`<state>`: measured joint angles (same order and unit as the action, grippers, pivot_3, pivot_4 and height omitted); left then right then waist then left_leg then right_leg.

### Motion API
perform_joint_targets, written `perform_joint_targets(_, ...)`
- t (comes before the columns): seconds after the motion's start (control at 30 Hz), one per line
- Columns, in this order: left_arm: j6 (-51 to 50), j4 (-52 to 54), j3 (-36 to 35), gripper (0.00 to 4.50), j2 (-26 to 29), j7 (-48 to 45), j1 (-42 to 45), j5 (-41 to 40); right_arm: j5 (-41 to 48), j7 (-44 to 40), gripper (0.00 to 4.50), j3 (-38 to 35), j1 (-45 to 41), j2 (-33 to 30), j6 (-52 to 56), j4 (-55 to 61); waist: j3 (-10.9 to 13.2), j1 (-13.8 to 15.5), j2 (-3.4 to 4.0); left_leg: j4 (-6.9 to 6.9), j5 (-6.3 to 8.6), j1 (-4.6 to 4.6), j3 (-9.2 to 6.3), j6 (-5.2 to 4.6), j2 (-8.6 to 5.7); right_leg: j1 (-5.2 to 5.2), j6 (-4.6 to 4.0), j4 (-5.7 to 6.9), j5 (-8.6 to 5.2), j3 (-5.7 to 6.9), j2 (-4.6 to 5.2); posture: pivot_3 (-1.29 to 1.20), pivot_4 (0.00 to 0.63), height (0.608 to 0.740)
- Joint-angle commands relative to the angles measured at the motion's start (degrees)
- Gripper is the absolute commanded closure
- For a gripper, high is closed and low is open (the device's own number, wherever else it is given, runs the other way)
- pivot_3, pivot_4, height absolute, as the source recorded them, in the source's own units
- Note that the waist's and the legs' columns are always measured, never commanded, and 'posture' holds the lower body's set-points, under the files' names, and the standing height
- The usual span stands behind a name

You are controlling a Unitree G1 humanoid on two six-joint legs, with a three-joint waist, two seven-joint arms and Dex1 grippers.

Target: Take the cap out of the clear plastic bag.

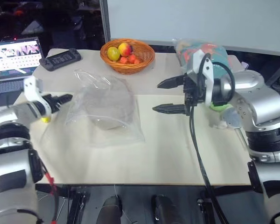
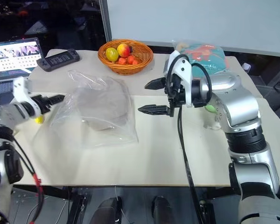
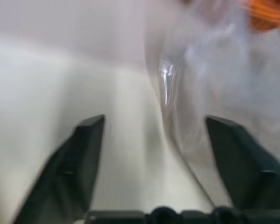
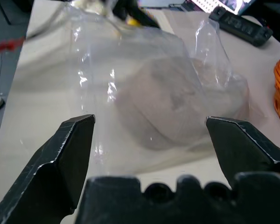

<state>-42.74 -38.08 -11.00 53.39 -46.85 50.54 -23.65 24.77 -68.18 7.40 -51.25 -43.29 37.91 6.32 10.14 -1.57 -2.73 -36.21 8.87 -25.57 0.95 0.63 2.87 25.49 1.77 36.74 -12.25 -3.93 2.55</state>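
The cap (image 4: 177,107), soft beige fabric w/ rounded crown, is seen inside the clear plastic bag (image 1: 105,109), lying on the table (image 1: 177,149) between both arms. The left gripper (image 1: 60,99) is spread wide at the bag's left edge, nothing held; the right gripper (image 1: 170,95) is wide open too, hovering apart from the bag's right side. Risk: thin, glossy, wrinkly film could be pinched together w/ the cap, so bag & cap get dragged as one toward the fruit basket (image 1: 127,56).
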Motion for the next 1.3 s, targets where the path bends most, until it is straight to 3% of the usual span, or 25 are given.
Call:
perform_joint_targets(0.03, -8.2, 22.44, 0.59, 0.06, 7.28, -10.92, -5.88, -6.41, 1.09, -1.6, 0.0, -2.18, 0.82, -1.78, -0.58, 1.35, 0.0, 0.01, 0.01, 0.01, 0.01, 0.0, 0.01, 0.01, -0.01, 0.0, -0.01, 0.01, -0.03, 0.0, 0.03, 0.0, 0.15, 0.74)
perform_joint_targets(0.1, -12.68, 36.41, -0.07, 0.06, 15.17, -21.29, -12.64, -12.79, 0.97, -2.17, 0.0, -1.86, 1.92, -2.2, -1.12, 1.07, 0.02, -0.04, 0.03, 0.03, 0.01, 0.01, 0.02, 0.01, -0.02, 0.06, -0.03, 0.04, -0.07, 0.0, 0.03, 0.0, 0.15, 0.74)
perform_joint_targets(0.17, -14.19, 45.38, -1.82, 0.06, 19.62, -27.46, -17.12, -17.21, 0.81, -2.11, 0.0, -1.71, 2.31, -1.79, -1.34, 0.64, 0.02, -0.45, 0.02, 0.11, 0.01, 0.02, 0.03, 0.01, 0.02, 0.09, -0.11, 0.05, -0.12, 0.0, 0.02, 0.0, 0.15, 0.74)
perform_joint_targets(0.3, -15.14, 57.99, -3.21, 0.06, 22.51, -30.57, -18.17, -23.6, 0.84, -1.42, 0.0, -1.27, 2.64, -0.12, -1.43, 0.16, 0.04, -0.55, 0.03, 0.11, 0.0, 0.04, 0.08, -0.01, 0.07, 0.23, -0.27, 0.21, -0.27, 0.0, -0.01, 0.0, 0.15, 0.74)
perform_joint_targets(0.37, -15.25, 59.7, -2.28, 0.06, 22.4, -29.9, -17.4, -24.39, 0.7, -1.05, 0.0, -0.98, 2.58, 0.69, -1.18, 0.2, 0.07, -0.65, 0.09, 0.03, -0.02, 0.11, 0.07, -0.03, 0.09, 0.21, 0.14, 0.34, -0.52, -0.01, -0.05, 0.0, 0.15, 0.74)
perform_joint_targets(0.5, -6.33, 63.4, 5.71, 0.06, 25.34, -29.56, -19.43, -13.89, 2.11, -0.93, 0.0, -1.05, 3.98, 1.85, 0.59, 1.93, 0.08, -0.83, 0.1, 0.01, -0.12, 0.27, 0.06, -0.2, 0.09, 0.14, 0.13, 0.46, -0.47, -0.02, -0.12, 0.0, 0.15, 0.74)
perform_joint_targets(0.6, 4.39, 59.63, 13.7, 0.06, 27.58, -26.99, -18.9, 0.63, 3.11, -0.02, 0.0, -1.04, 5.88, 2.74, 1.93, 3.52, 0.08, -0.87, 0.1, -0.03, -0.13, 0.32, 0.08, -0.21, 0.09, 0.05, 0.12, 0.44, -0.44, -0.06, -0.12, 0.0, 0.15, 0.74)
perform_joint_targets(0.77, 10.94, 53.36, 21.1, 0.06, 20.67, -24.79, -10.75, 10.05, 3.07, 2.77, 0.0, -1.06, 10.77, 3.54, 3.57, 6.48, 0.08, 0.04, 0.1, -0.1, -0.14, 0.29, 0.09, -0.22, 0.07, -0.04, 0.11, 0.4, -0.44, -0.06, -0.11, 0.0, 0.15, 0.74)
perform_joint_targets(0.87, 12.09, 51.01, 24.21, 0.06, 12.91, -20.04, -7.16, 14.32, 3.42, 4.64, 0.0, -1.73, 15.32, 3.27, 4.75, 8.37, 0.08, 0.84, 0.1, -0.23, -0.14, 0.26, 0.19, -0.22, 0.05, -0.15, 0.22, 0.3, -0.42, -0.12, -0.05, 0.0, 0.15, 0.74)
perform_joint_targets(0.97, 12.91, 48.55, 25.06, 0.71, 6.88, -16.59, -4.8, 17.16, 3.83, 6.55, 0.0, -1.71, 18.91, 3.22, 5.76, 10.73, 0.08, 1.25, 0.1, -0.36, -0.14, 0.18, 0.17, -0.22, 0.05, -0.2, 0.38, 0.26, -0.37, -0.1, -0.05, 0.0, 0.15, 0.74)
perform_joint_targets(1.3, 16.02, 37.2, 24.31, 4.19, -7.98, -11.4, 2.8, 19.34, 11.33, 16.14, 0.0, -2.48, 24.5, 9.02, 14.75, 21.43, 0.08, 0.56, 0.1, -0.58, -0.14, 0.26, 0.04, -0.23, 0.05, -0.33, 0.48, 0.39, -0.26, -0.1, -0.1, 0.0, 0.15, 0.74)
